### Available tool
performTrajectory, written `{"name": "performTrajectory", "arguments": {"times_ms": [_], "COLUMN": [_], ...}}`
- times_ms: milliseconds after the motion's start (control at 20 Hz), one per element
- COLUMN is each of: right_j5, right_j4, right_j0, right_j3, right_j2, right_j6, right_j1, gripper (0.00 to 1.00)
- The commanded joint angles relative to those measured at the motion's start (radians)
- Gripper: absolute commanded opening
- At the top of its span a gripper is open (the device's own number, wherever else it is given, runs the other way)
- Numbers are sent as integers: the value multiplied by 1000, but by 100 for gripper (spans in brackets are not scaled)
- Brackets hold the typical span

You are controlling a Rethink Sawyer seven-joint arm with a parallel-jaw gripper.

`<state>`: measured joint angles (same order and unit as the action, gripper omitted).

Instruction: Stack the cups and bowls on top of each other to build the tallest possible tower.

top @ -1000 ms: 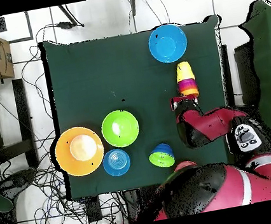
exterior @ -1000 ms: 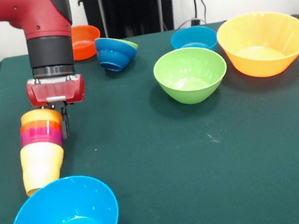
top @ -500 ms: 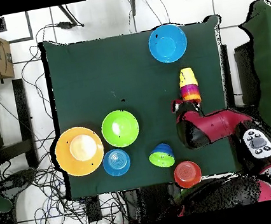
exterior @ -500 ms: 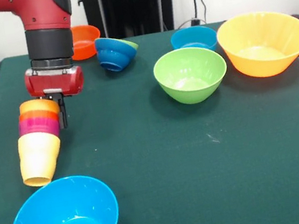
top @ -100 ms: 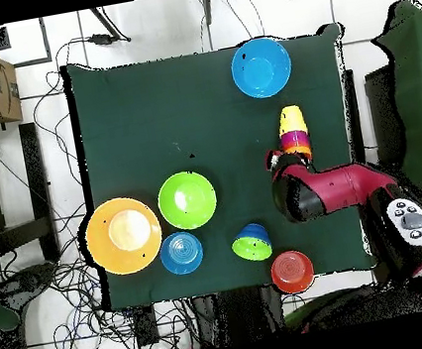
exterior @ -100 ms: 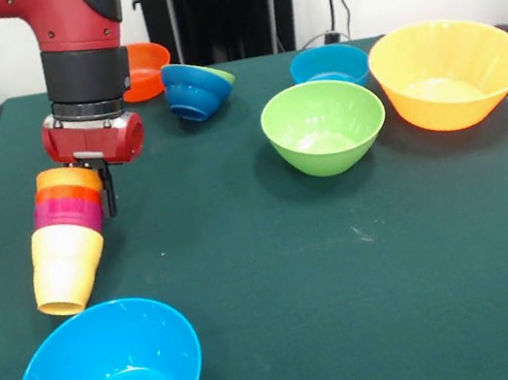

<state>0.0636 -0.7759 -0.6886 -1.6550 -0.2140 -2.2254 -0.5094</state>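
I have the gripper (exterior @ -100 ms: 95,183) at the left of the green-covered surface (exterior @ -100 ms: 346,262), its jaws pinching the orange end of the tower (exterior @ -100 ms: 66,241) — a nested column of cups, orange, red-orange, purple and yellow, hanging tilted with the yellow closed base pointing down toward the near left. The yellow base looks lifted off the cloth, though I cannot be sure of that. Just near of it sits the big light blue bowl (exterior @ -100 ms: 110,378), open side up. At the far edge I see the orange-red bowl (exterior @ -100 ms: 146,68) partly behind the arm (exterior @ -100 ms: 76,44), and just right of it a dark blue bowl (exterior @ -100 ms: 195,92) lying tipped with a green one nested inside. Toward the right stand the green bowl (exterior @ -100 ms: 323,125), a smaller blue bowl (exterior @ -100 ms: 329,66) beyond it, and the large orange-yellow bowl (exterior @ -100 ms: 450,72) — all upright and apart from the tower.
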Motion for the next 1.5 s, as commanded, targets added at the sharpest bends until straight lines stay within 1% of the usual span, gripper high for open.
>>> {"name": "performTrajectory", "arguments": {"times_ms": [50,150,500,700,900,1200,1350,1500], "right_j5": [356,401,454,539,596,682,755,770], "right_j4": [85,111,138,174,205,255,284,291], "right_j0": [-29,-36,-46,-47,-50,-60,-62,-66], "right_j3": [-105,-112,-137,-134,-139,-142,-134,-138], "right_j2": [-132,-142,-159,-161,-167,-181,-185,-190], "right_j6": [164,177,186,190,190,194,206,210], "right_j1": [35,31,-2,-10,-19,-17,-16,-17], "gripper": [0,0,0,0,0,0,0,0]}}
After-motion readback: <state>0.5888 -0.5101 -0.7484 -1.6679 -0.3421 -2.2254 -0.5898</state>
